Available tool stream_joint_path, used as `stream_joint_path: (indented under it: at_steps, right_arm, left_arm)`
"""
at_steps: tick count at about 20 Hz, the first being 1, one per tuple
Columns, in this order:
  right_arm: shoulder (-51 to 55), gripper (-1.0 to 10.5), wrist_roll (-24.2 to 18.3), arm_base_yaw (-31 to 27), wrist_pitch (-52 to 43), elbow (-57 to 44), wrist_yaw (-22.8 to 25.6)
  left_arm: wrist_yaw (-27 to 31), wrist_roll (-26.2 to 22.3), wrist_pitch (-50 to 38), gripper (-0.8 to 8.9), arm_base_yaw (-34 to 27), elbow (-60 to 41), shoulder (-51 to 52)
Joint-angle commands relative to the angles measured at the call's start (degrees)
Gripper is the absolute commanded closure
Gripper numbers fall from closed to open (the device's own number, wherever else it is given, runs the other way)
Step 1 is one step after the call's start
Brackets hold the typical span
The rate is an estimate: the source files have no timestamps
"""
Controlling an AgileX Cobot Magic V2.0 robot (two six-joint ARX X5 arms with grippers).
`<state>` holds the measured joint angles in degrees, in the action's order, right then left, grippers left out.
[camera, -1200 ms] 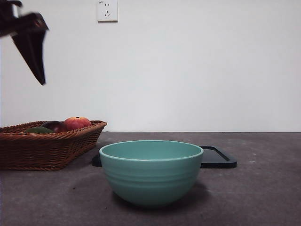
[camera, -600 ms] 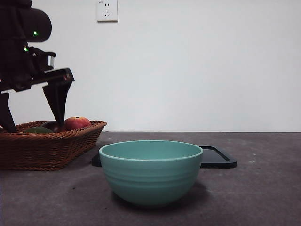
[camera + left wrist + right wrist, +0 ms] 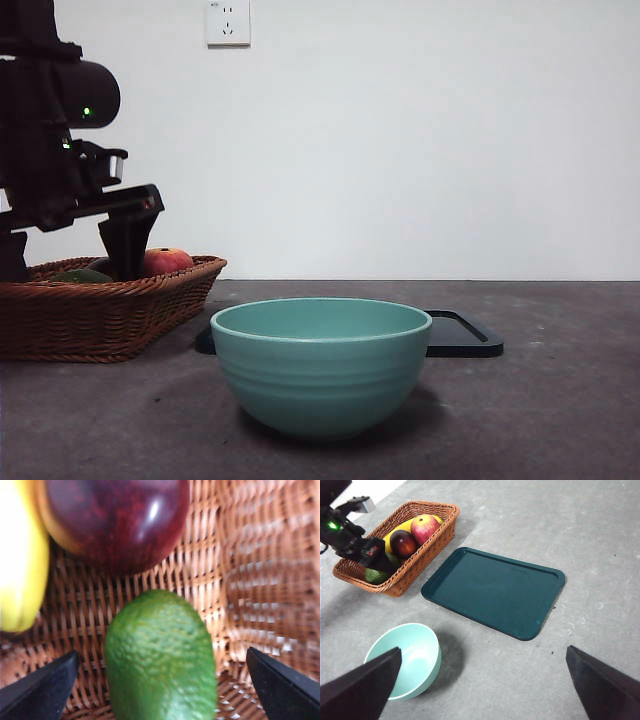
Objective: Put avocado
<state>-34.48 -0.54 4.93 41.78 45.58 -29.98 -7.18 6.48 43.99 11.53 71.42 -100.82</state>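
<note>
The avocado (image 3: pixel 160 665) is green, oval and pebbly, and lies on the floor of the wicker basket (image 3: pixel 260 570). My left gripper (image 3: pixel 161 651) is open, with one black jaw on each side of the avocado and a gap to each. In the front view the left gripper (image 3: pixel 70 262) has dipped into the basket (image 3: pixel 100 320), where only the avocado's (image 3: pixel 82 275) top shows over the rim. From high above, the right wrist view shows the avocado (image 3: pixel 376 575) at the basket's near end. My right gripper (image 3: pixel 483 650) is open and holds nothing.
A dark red fruit (image 3: pixel 115 520) and a yellow fruit (image 3: pixel 17 555) lie just beyond the avocado; an orange-red fruit (image 3: pixel 163 261) is also in the basket. A teal bowl (image 3: pixel 320 365) stands in front, with a dark tray (image 3: pixel 495 590) behind it.
The left arm has come down from the upper left corner, and its open jaws now reach into the basket around the avocado. The fruits, bowl and tray have not moved.
</note>
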Motion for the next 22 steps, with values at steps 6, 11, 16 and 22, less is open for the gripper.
stream_joint_path:
  at_steps: [6, 11, 16, 22]
  right_arm:
    - [-0.17, 4.2, 0.57, 0.26, -0.42, 0.9, -0.22]
    - [-0.17, 4.2, 0.55, 0.26, -0.42, 0.9, -0.2]
    - [-0.15, 4.2, 0.55, 0.24, -0.44, 0.9, -0.2]
    - [-0.17, 4.2, 0.52, 0.24, -0.42, 0.9, -0.17]
  left_arm:
    - [0.35, -0.9, -0.13, 5.02, 0.04, 1.27, -2.73]
    - [0.33, -1.79, 3.56, 6.05, 0.0, 4.5, -2.58]
    - [-0.98, -1.38, 12.31, 6.05, 0.96, 10.34, 2.45]
    - [-3.39, 0.83, 20.44, 6.05, 10.88, 10.38, 12.26]
